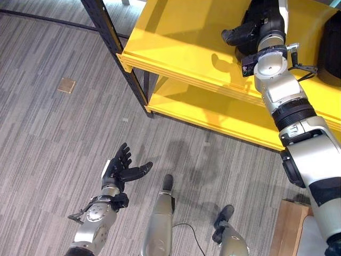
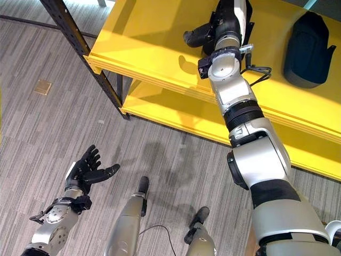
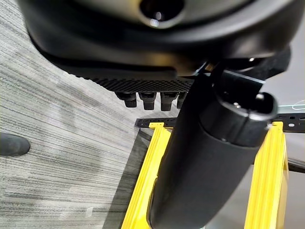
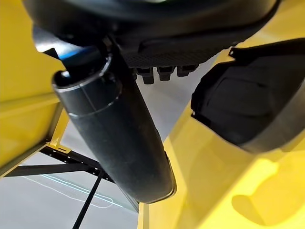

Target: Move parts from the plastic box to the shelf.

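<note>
My right hand (image 1: 242,34) reaches over the top board of the yellow shelf (image 1: 176,37), with its thumb (image 4: 119,138) straight and its fingers (image 4: 157,72) extended, so it is open. A black moulded part (image 4: 248,105) lies on the yellow board beneath that hand, apart from the thumb. A second black part (image 2: 309,48) rests further right on the same board. Low at the left, my left hand (image 1: 123,168) hangs open over the floor, palm inward and empty, its thumb (image 3: 205,162) held straight.
The shelf's black upright post (image 1: 109,40) stands at its left corner, above a lower yellow board (image 1: 213,114). A brass plate (image 1: 66,85) sits in the grey floor. A wooden block (image 1: 290,229) shows at the lower right.
</note>
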